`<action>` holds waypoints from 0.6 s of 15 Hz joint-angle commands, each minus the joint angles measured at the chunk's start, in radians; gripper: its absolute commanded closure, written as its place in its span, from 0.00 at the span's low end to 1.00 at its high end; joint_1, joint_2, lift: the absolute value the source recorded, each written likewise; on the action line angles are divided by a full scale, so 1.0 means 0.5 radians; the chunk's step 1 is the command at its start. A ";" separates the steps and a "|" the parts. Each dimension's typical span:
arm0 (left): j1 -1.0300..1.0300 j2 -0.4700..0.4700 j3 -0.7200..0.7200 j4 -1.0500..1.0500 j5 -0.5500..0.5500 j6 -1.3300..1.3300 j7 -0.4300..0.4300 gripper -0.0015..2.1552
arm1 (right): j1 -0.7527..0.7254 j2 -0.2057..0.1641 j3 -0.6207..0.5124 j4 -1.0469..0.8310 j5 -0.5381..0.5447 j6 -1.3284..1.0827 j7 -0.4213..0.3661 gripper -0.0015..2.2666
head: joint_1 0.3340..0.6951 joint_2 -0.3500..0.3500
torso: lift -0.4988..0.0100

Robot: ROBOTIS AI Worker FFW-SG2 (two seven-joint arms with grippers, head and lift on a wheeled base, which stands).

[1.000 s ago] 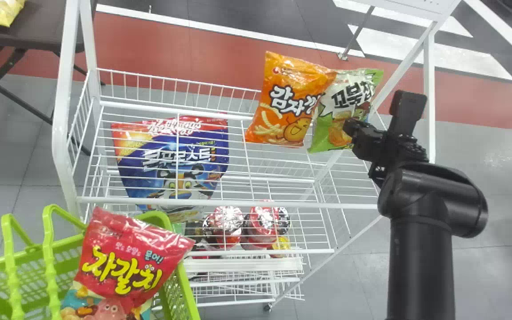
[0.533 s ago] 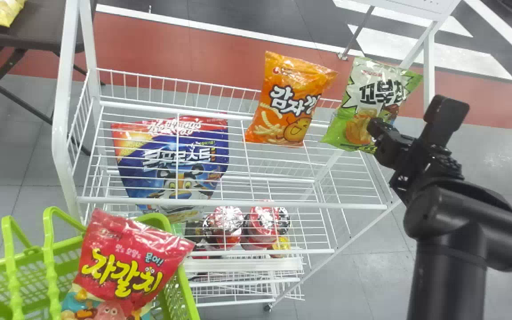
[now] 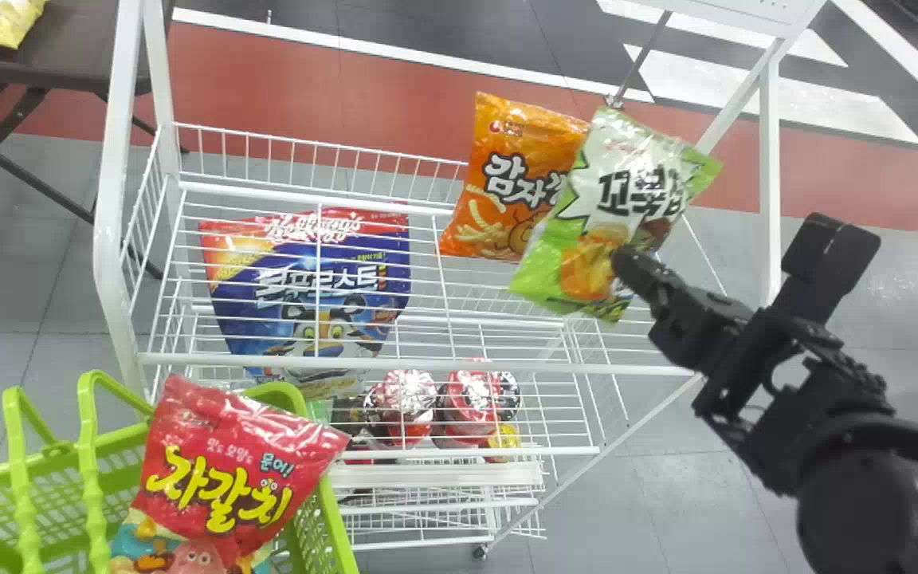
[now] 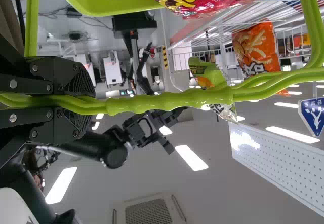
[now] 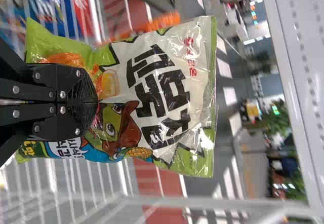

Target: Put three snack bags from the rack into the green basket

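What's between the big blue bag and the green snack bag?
In the head view, the orange bag is, partly covered by the green snack bag.

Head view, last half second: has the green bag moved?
Yes, the green bag shifted left and slightly down in view, now overlapping the unmoved orange bag.

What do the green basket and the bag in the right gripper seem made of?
The green basket looks like lightly glossy plastic: handles with moulded bumps. The bag seems thin, shiny film, perhaps foil inside; it creases and catches glare.
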State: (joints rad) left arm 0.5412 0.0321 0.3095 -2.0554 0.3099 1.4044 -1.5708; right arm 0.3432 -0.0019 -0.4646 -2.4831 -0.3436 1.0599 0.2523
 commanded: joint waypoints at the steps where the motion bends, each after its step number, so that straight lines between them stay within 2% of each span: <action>1: -0.009 0.000 -0.002 0.000 0.000 0.000 -0.020 1.00 | 0.200 0.006 0.128 -0.243 -0.187 0.211 0.008 1.00 | 1.00 0.00 | 0.98; 3: -0.009 -0.003 0.007 0.003 0.000 0.000 -0.020 1.00 | 0.277 0.006 0.337 -0.335 -0.196 0.388 0.035 1.00 | 1.00 0.00 | 0.98; 4: -0.006 -0.003 0.007 0.006 0.000 0.000 -0.020 1.00 | 0.280 0.006 0.405 -0.378 -0.255 0.591 0.045 1.00 | 1.00 0.10 | 0.98; 5: -0.009 -0.003 0.007 0.009 0.000 0.000 -0.020 1.00 | 0.280 0.006 0.484 -0.415 -0.285 0.787 0.057 1.00 | 1.00 0.10 | 0.98; 6: -0.009 -0.003 0.010 0.003 0.000 0.006 -0.020 1.00 | 0.277 0.006 0.570 -0.424 -0.285 0.898 0.057 1.00 | 1.00 0.25 | 0.98; 8: -0.009 -0.003 0.001 0.000 0.009 0.006 -0.020 1.00 | 0.265 0.006 0.754 -0.409 -0.249 1.025 0.057 1.00 | 1.00 0.39 | 0.98; 9: -0.015 -0.003 -0.008 0.003 0.009 0.006 -0.020 1.00 | 0.255 0.006 0.852 -0.375 -0.206 1.025 0.057 1.00 | 1.00 0.51 | 0.98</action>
State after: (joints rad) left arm 0.5360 0.0306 0.3104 -2.0537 0.3137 1.4075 -1.5708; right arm 0.4753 -0.0016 -0.1031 -2.6870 -0.4680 1.5524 0.2806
